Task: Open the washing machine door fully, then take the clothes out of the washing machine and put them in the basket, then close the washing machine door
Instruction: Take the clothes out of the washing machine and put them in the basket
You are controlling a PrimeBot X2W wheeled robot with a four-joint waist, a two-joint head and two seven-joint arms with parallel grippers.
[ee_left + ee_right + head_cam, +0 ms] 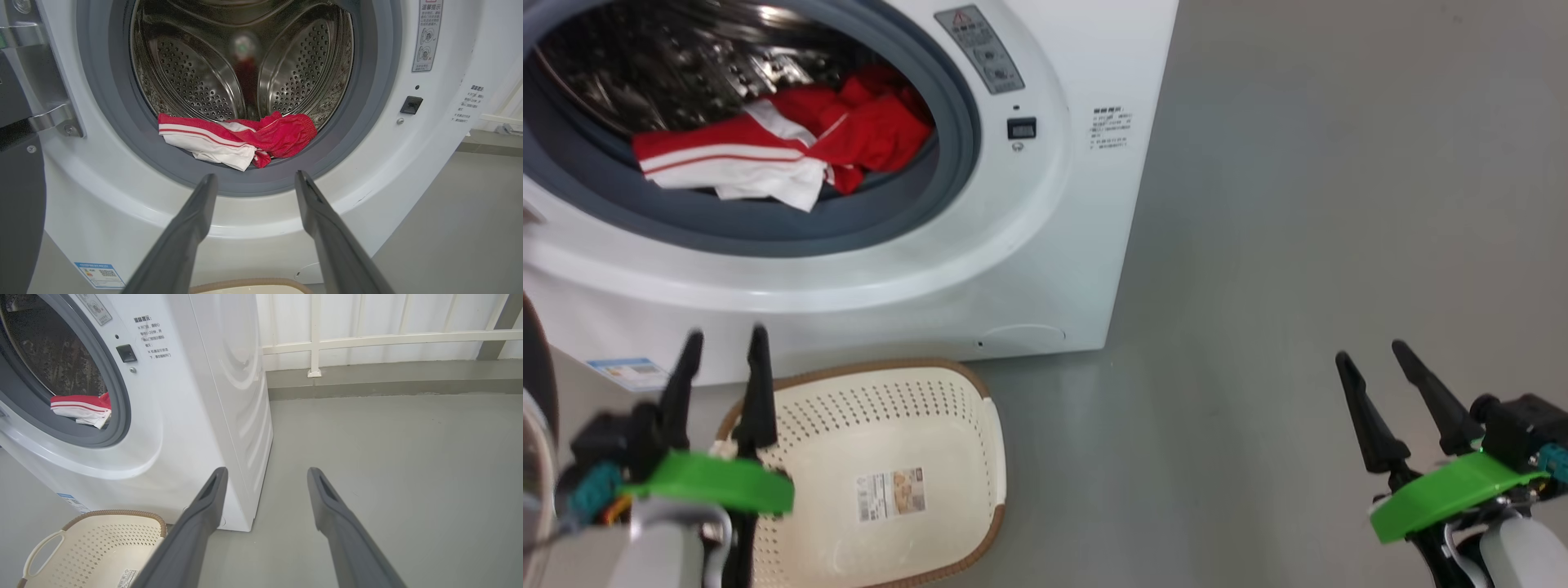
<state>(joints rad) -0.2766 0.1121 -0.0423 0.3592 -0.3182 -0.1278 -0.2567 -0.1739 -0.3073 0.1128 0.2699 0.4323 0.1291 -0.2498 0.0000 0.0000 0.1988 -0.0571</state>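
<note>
Our left gripper (727, 335) and right gripper (1369, 351) hover empty, jaws wide, while bright red, white-striped clothes (849, 122) lie at the mouth of the big white front-loading washing machine (1045, 245), the cream perforated plastic basket (890, 408) standing just before it.

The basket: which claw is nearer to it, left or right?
Left. The left claw is at the left rim of the basket; the right claw is far off to its right, over the floor.

Jaws black, long, tapered; green wrist collars (719, 483); pale forearms (658, 555); teal connectors (595, 488).
</note>
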